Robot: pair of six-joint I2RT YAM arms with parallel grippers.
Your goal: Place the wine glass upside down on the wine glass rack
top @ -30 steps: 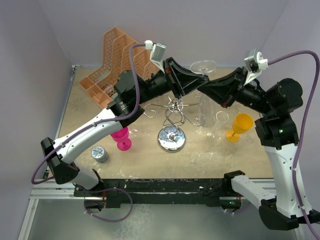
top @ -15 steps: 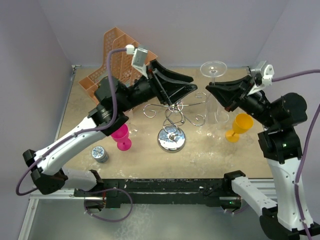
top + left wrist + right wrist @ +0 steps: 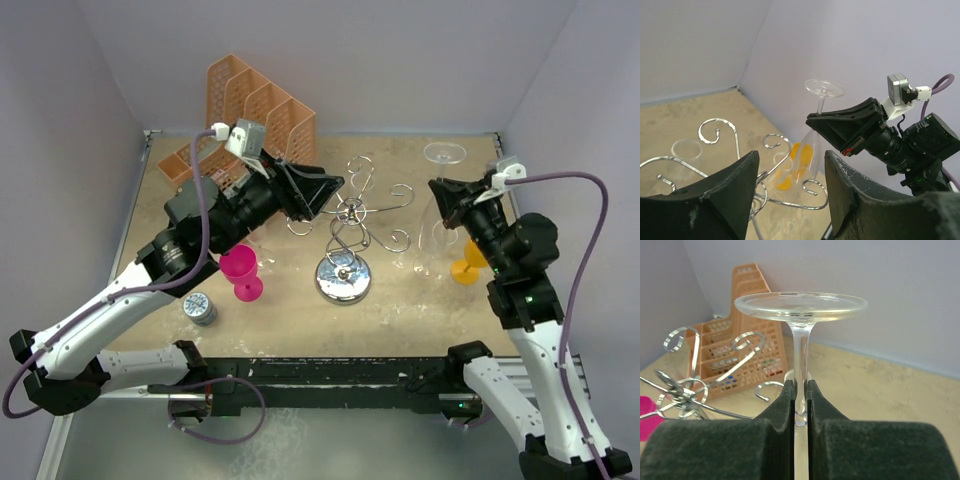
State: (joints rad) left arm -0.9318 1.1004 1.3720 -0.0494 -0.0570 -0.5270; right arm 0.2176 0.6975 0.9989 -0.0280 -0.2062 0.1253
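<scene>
A clear wine glass (image 3: 444,152) hangs upside down, its foot on top. My right gripper (image 3: 446,193) is shut on its stem (image 3: 801,352), and the bowl (image 3: 805,159) tilts below the fingers. It hangs to the right of the wine glass rack (image 3: 350,215), a silver wire stand with curled arms and a round chrome base (image 3: 343,278), apart from it. The rack's loops (image 3: 686,390) show at the left of the right wrist view. My left gripper (image 3: 325,190) is open and holds nothing, just left of the rack's arms (image 3: 715,131).
An orange mesh organiser (image 3: 240,120) stands at the back left. A pink goblet (image 3: 242,272) and a small round tin (image 3: 200,308) sit front left. A yellow-orange goblet (image 3: 468,268) stands on the right, close under my right arm.
My left gripper has opened and drawn back to the left. My right gripper has carried the glass by its stem to the right, away from above the rack.
</scene>
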